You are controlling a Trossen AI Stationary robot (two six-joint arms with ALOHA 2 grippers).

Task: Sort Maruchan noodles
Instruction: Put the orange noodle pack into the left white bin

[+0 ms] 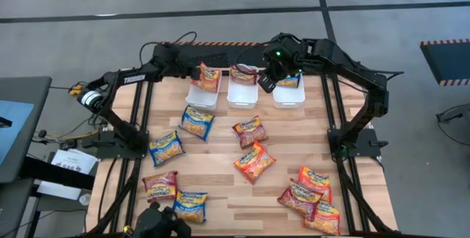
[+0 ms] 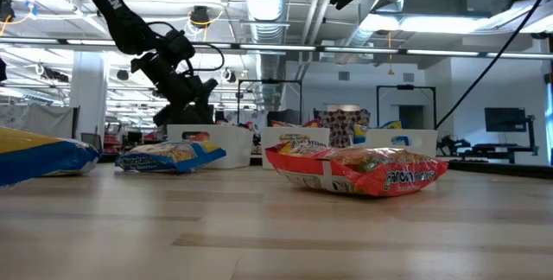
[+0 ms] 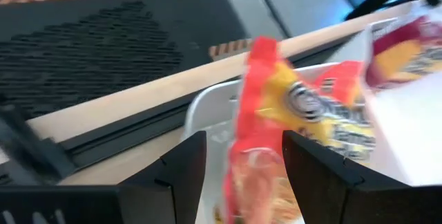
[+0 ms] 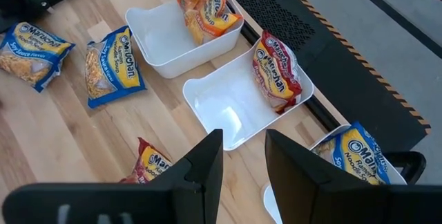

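Observation:
Three white bins stand along the table's far edge. An orange noodle packet [image 3: 266, 106] stands on end in the left bin [image 1: 203, 95], leaning on its far wall [image 4: 231, 23]. My left gripper [image 3: 243, 137] is open, one finger on either side of that packet. A maroon packet [image 4: 276, 72] lies in the middle bin [image 4: 235, 106]. A blue packet [image 4: 359, 155] lies in the right bin [image 1: 288, 95]. High above the gap between those two bins, my right gripper [image 4: 244, 141] hangs open with nothing in it. My left gripper has the orange packet's near end [image 3: 259, 175] between its spread fingers, coming slanting down from the table's left. A gap shows beside one finger [image 3: 183, 169]. Whether the other finger [image 3: 311, 172] touches the packet I cannot tell.
Loose packets lie on the wooden table: blue ones [image 1: 197, 122] [image 1: 167, 148] [image 1: 191, 205], maroon ones [image 1: 250, 131] [image 1: 159, 186], an orange one [image 1: 254, 161] in the middle, and a cluster [image 1: 308, 194] at the near right. A black mat [image 4: 324, 51] lies beyond the far edge.

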